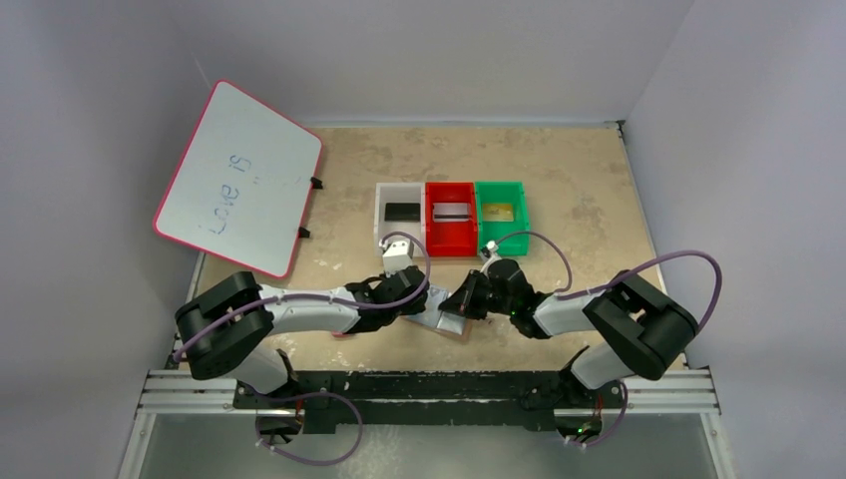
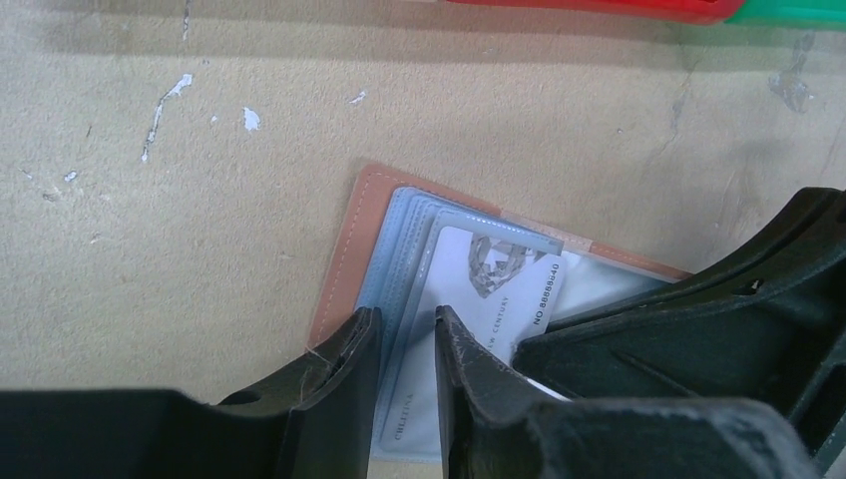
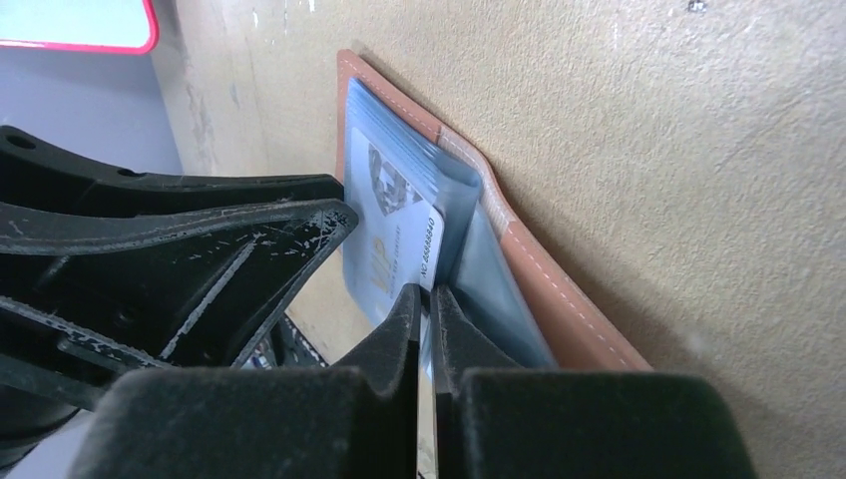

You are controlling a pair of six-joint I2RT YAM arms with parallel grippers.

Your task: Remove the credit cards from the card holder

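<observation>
Card holder [image 2: 344, 261] lies open on the table [image 2: 200, 200] near its front edge, between the two grippers; tan leather with pale stitching, a stack of blue-grey clear sleeves [image 2: 399, 249] fanned inside.

One silver-white credit card [image 2: 499, 279] sits among the sleeves; legible print: "NO 8888840", "NEW CENTURY", "CHLITINA".

Left gripper [image 2: 404, 324] bears on the near edge, fingers slightly apart with sleeves in the gap; whether it clamps them cannot be told.

Right gripper [image 3: 424, 299] is pinched nearly closed on the card's edge; whether through a sleeve cannot be told; its body hides part of the holder from the left wrist view.

Behind stand a white bin [image 1: 380, 215] with a black card [image 1: 401, 211], a red bin [image 1: 451, 242] with a silver card [image 1: 452, 211], and a green bin [image 1: 502, 242] with a gold card [image 1: 501, 211].

Far left, a whiteboard [image 1: 239, 175] reads "Love is".
</observation>
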